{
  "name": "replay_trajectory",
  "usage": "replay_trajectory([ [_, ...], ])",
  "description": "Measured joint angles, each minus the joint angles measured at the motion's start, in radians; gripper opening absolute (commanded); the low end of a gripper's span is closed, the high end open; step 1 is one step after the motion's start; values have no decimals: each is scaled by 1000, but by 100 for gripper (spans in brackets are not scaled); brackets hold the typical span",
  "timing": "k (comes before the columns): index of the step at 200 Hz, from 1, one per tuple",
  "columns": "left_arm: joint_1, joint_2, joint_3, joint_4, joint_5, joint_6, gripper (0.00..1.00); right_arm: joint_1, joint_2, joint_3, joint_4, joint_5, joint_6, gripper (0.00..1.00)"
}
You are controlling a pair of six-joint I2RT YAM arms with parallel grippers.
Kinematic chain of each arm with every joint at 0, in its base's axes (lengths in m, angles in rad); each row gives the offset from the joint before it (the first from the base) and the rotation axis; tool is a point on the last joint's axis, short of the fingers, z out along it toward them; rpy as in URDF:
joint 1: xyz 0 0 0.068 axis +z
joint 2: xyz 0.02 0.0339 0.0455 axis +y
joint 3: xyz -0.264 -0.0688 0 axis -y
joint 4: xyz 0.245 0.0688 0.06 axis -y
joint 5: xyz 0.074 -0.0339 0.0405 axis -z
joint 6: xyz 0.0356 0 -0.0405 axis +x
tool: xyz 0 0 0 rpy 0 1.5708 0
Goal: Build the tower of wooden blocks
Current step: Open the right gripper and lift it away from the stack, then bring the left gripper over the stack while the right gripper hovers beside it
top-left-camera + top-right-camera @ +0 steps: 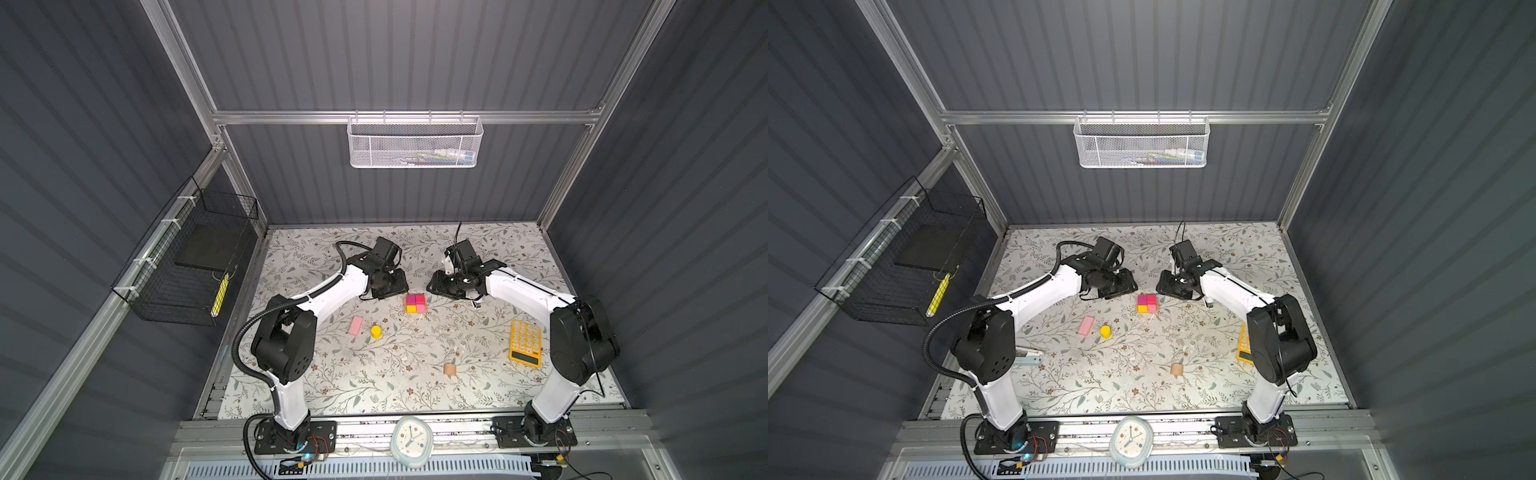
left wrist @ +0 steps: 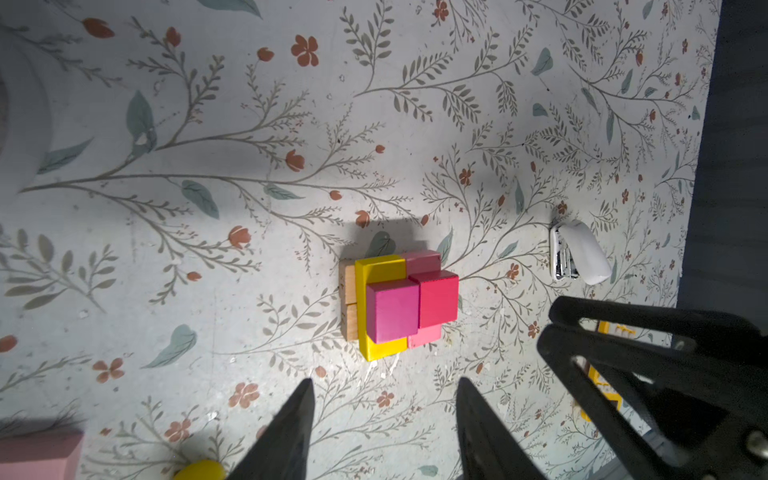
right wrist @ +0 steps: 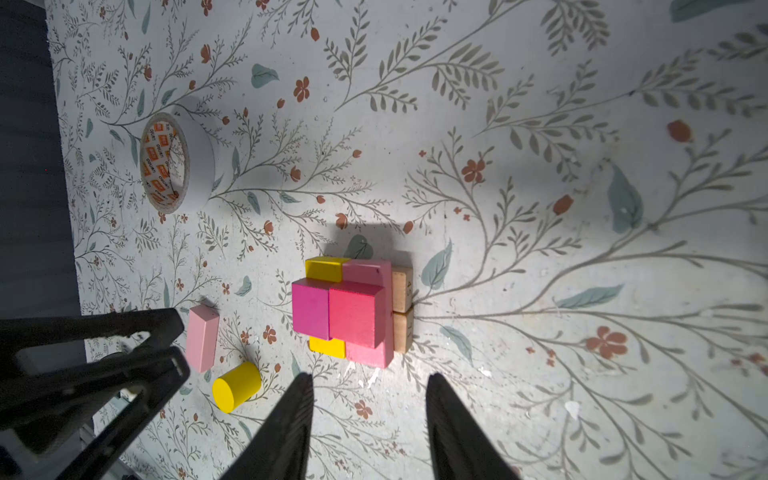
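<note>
The tower (image 1: 415,303) stands partly built near the middle of the table (image 1: 332,386). A magenta cube (image 2: 392,309) and a red cube (image 2: 438,297) sit side by side on a yellow bar (image 2: 380,268) and a stacked pink bar (image 2: 424,336). Tan blocks (image 2: 349,286) show low at two opposite edges; whether they lie under or beside the bars cannot be told.

Three pieces are left on the table. The loose pink bar (image 1: 355,325) and yellow cylinder (image 1: 376,331) lie close together at about 8 o'clock from the tower, and the tan cylinder (image 1: 449,369) lies at about 5 o'clock, farther off.

The left gripper (image 2: 384,386) hovers at 10 o'clock of the tower and the right gripper (image 3: 370,380) at 2 o'clock. Both have jaws apart and hold nothing. The build looks roughly two-thirds done, and the next fetch has not begun.
</note>
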Motion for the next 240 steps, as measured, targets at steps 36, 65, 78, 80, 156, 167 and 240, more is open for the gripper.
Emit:
replay_trajectory([
  [36,-10,55,29,-1,3,0,53,-4,58,0,6,-39,-4,47],
  [65,-10,68,34,-6,3,0,52,-4,77,2,20,-58,-3,46],
  [78,-10,72,36,-8,3,0,51,-4,79,4,29,-62,-3,46],
  [80,-10,72,36,-8,3,0,51,-4,79,4,29,-62,-3,46],
  [156,-10,103,46,-8,3,1,48,-4,118,26,54,-114,2,43],
  [167,-10,103,47,-8,3,1,47,-4,122,27,55,-117,5,43],
  [240,-10,103,47,-8,3,1,41,-4,127,40,64,-132,20,39],
])
